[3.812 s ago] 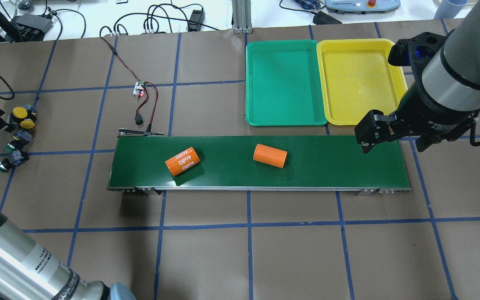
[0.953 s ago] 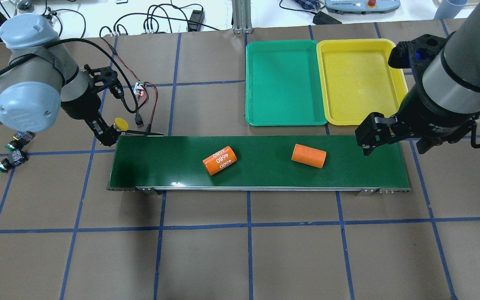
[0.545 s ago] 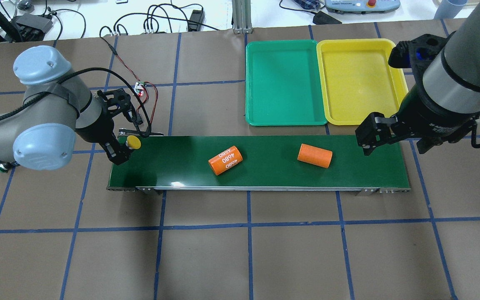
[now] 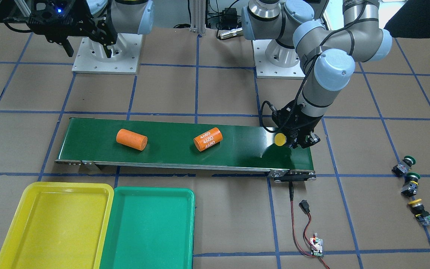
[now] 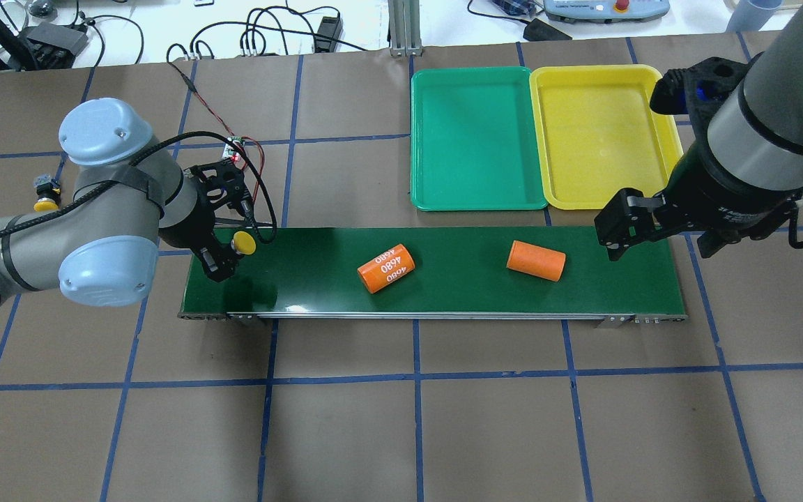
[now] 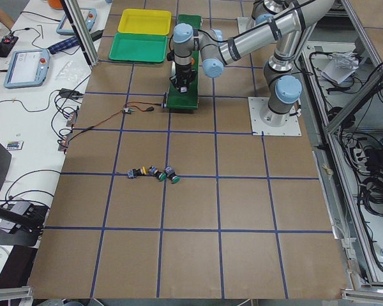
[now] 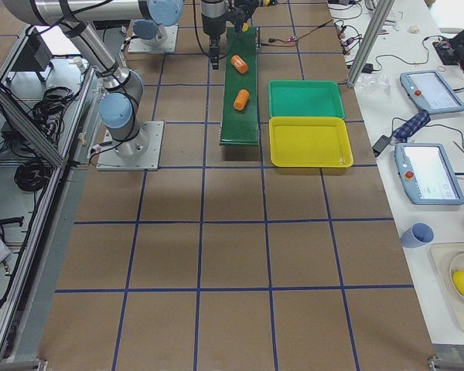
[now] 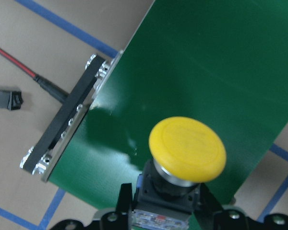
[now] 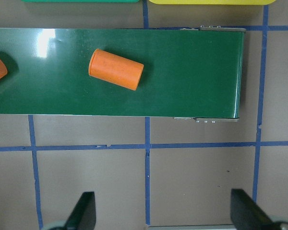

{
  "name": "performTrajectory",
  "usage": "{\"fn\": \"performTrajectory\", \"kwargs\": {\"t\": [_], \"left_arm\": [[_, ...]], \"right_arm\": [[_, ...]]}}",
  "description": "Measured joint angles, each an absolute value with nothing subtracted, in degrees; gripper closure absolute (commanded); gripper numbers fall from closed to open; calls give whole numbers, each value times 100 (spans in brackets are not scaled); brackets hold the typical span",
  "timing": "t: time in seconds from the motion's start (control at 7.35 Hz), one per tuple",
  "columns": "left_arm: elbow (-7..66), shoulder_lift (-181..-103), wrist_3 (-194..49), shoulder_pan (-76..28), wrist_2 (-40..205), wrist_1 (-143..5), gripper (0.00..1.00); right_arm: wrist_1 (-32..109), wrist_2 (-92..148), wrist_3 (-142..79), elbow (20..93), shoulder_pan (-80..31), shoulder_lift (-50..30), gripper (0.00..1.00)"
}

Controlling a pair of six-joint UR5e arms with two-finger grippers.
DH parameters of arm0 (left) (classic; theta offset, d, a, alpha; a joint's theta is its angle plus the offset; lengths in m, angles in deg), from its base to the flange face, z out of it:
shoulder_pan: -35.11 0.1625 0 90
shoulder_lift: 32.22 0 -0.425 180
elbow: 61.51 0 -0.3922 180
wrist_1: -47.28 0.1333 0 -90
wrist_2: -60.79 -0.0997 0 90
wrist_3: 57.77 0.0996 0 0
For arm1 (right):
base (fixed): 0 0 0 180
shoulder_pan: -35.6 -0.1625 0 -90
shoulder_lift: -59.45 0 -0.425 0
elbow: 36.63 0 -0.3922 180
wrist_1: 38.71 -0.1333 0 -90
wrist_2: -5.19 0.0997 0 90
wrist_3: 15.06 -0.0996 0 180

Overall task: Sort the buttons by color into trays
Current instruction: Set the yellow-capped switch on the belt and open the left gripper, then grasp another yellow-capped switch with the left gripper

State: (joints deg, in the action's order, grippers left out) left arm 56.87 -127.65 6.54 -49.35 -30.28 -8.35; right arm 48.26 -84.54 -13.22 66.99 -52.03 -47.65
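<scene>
1. The left gripper is clamping both fingers on the black-and-grey body of a push-button switch with a round yellow cap. It is holding the switch over the wired end of the long dark-green conveyor belt.
2. The right gripper is hanging over the belt's opposite end with its fingers spread wide apart, gripping nothing.
3. Two orange cylinders are lying on the belt: the cylinder marked 4680 near its middle and the plain cylinder nearer the right gripper's end.
4. A shallow green plastic tray and a bright yellow plastic tray are sitting side by side, touching, just past the belt's long edge away from the robot.
5. Two green-capped switches and a yellow-capped switch are lying in a row well beyond the belt's wired end.
6. Brown paper crossed with blue tape lines is covering the table. A small circuit board is trailing red and black wires toward the belt. A white bench carrying cables and handheld control pendants is running along the side past the trays.
7. In the overhead view the left arm is hiding the green-capped switches. The left wrist view is showing the fingertips and most of the held switch's body.
</scene>
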Motion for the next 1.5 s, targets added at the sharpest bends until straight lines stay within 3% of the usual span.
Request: {"fn": "performTrajectory", "kwargs": {"t": [0.41,0.68,1.09,1.5], "left_arm": [[5774,-12772,256,-4941,-3036,-610,0],[5459,-12729,199,-4631,-3052,-693,0],[3995,-13329,-755,-3170,-2956,-1339,0],[2189,-14820,-2683,-2615,-3318,-1596,0]], "right_arm": [[4814,-8447,-1321,6699,-5203,-4768,0],[4813,-8443,-1324,6699,-5203,-4769,0],[4813,-8437,-1340,6699,-5204,-4770,0],[4813,-8437,-1327,6699,-5211,-4774,0]]}}
